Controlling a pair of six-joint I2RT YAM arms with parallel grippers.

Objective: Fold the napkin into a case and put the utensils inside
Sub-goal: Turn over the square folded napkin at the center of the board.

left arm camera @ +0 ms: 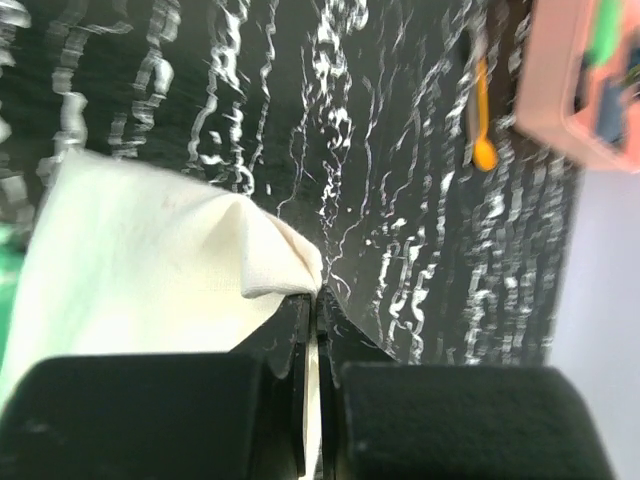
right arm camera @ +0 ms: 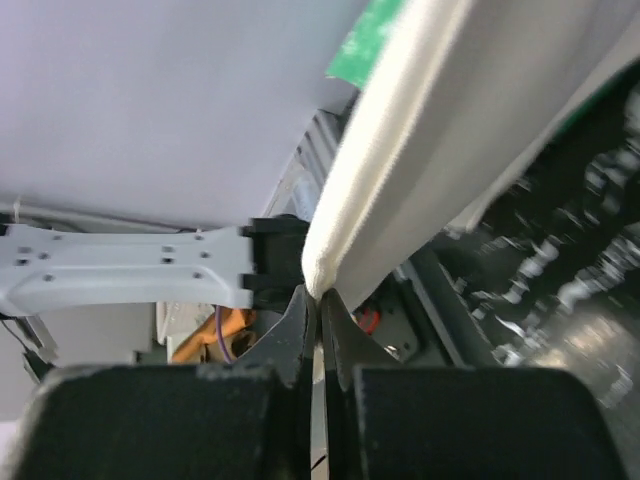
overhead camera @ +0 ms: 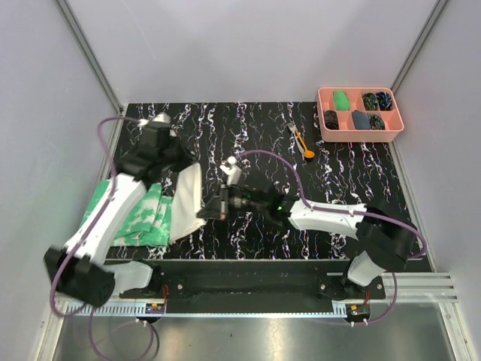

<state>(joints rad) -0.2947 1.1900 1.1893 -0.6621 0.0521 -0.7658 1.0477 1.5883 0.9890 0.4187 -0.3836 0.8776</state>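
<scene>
On the left side of the black marbled table (overhead camera: 248,135), the napkin (overhead camera: 186,201) stretched as a long cream band between the two arms. Its left edge ran beside or over the green-and-white cloth (overhead camera: 139,214). It appeared to be held up off the surface rather than lying flat.

The left gripper (left arm camera: 312,300) was clamped on the napkin's far corner, jaws pressed together with only a sliver of cloth between them. The right gripper (right arm camera: 318,295) was closed the same way on a rounded, doubled-looking edge at the near end.

Well apart from the napkin, toward the far right, the utensils (overhead camera: 301,141) lay on the bare table. The fork (overhead camera: 291,126) and the orange spoon (overhead camera: 307,153) sat close together, just beside the pink tray (overhead camera: 325,113).

By my reading the task was in its early part. A fold seemed under way, with the cloth gathered narrow but not laid down or pressed into layers. No finished case could be seen. What was left was to complete the folds, form the pocket, then fetch both utensils and slip them inside.
</scene>
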